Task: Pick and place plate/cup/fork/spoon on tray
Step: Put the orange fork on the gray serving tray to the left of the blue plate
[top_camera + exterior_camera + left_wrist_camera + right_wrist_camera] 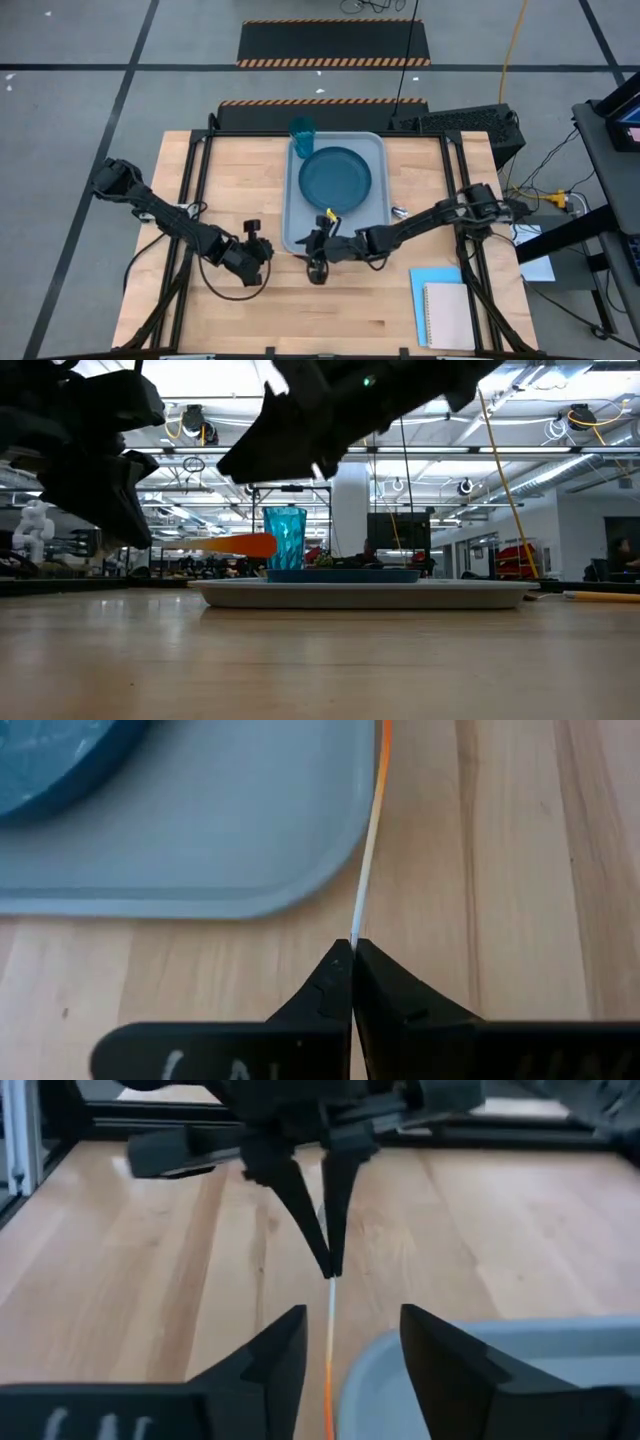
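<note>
The dark blue plate [335, 175] lies in the grey-blue tray [377, 215]. The teal cup [303, 132] stands upright at the tray's far left corner. My left gripper [353, 952] is shut on a thin orange-handled utensil [372, 850] just off the tray's near left corner. It shows edge-on, so I cannot tell fork from spoon. My right gripper [352, 1315] is open and faces the left one. Its fingers stand on either side of the orange handle [329, 1350] and a little above it, without touching. My left gripper pinches the utensil's silver end [356, 925] between its two fingertips. The fingers come steeply down from the table's left to the utensil. The utensil is lifted clear of the table and sticks out level toward the right, its orange handle [245, 545] free.
A light blue paper sheet [435, 280] and a beige notebook [447, 315] lie at the near right. A small silver thing [399, 212] lies on the wood just right of the tray. Bare wood lies at the near left.
</note>
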`<control>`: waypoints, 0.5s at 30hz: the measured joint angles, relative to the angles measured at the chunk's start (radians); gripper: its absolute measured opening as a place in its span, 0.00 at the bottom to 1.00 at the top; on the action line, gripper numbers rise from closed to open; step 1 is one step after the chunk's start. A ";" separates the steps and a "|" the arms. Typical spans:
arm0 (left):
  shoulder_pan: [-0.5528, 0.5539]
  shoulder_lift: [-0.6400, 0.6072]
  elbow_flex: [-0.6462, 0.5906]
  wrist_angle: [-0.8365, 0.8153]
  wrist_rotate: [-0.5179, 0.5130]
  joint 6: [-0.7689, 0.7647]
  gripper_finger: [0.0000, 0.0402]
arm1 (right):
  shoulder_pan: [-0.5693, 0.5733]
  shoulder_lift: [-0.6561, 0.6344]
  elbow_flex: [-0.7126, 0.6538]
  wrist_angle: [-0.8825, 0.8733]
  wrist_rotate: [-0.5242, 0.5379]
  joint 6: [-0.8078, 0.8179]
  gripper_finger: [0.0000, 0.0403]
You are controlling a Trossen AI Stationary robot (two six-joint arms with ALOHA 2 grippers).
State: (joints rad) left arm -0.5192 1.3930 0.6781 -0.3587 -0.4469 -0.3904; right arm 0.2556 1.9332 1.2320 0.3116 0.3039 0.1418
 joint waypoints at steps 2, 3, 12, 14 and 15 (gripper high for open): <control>0.004 0.000 0.000 0.013 -0.004 0.016 0.01 | -0.012 0.014 0.000 0.019 -0.026 0.032 0.41; 0.005 0.000 0.000 0.020 -0.006 0.028 0.01 | -0.016 0.019 0.000 0.023 -0.047 0.046 0.41; 0.013 0.000 0.000 0.119 -0.067 0.201 0.01 | -0.028 0.046 0.032 0.020 -0.142 0.098 0.41; -0.001 0.000 0.000 0.145 -0.102 0.292 0.01 | -0.033 0.032 0.032 0.003 -0.180 0.133 0.41; -0.010 0.000 0.000 0.167 -0.126 0.348 0.01 | -0.034 0.018 0.032 -0.014 -0.184 0.147 0.41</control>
State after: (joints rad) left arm -0.5287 1.3930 0.6781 -0.1919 -0.5734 -0.0427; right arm 0.2215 1.9508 1.2637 0.2978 0.1194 0.2890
